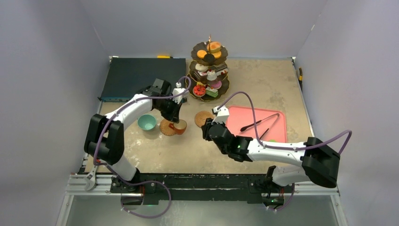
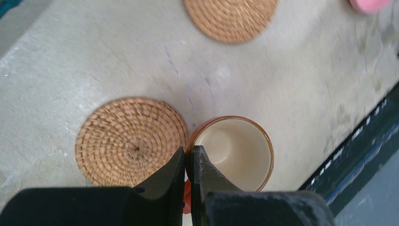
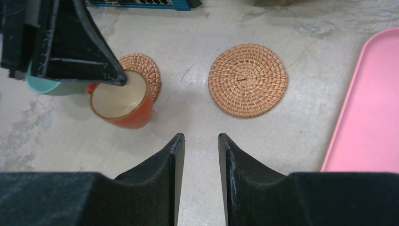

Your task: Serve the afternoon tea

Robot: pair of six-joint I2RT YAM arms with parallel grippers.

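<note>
The left gripper [image 2: 188,165] pinches the rim of a small orange cup [image 2: 235,150] with a cream inside, one finger outside the wall and one within, at lower centre of the left wrist view. The cup sits just beside a woven coaster [image 2: 131,141], at its right edge. Whether the cup's base rests on the table [image 2: 291,80] cannot be told.

A second woven coaster [image 3: 248,80] lies bare at upper centre of the right wrist view, well apart from the cup. The right gripper [image 3: 201,141] hangs low over the table in front of it, its jaws narrowly parted with nothing between them.

Seen from above, a teal bowl [image 1: 147,122] stands left of the first coaster. The dark three-tier stand [image 1: 209,70], loaded with small toy cakes [image 1: 205,90], rises at top centre. A pink tray [image 1: 277,129] carrying black tongs [image 1: 259,121] lies right of centre. A dark blue box [image 1: 141,77] occupies the table's upper left.
</note>
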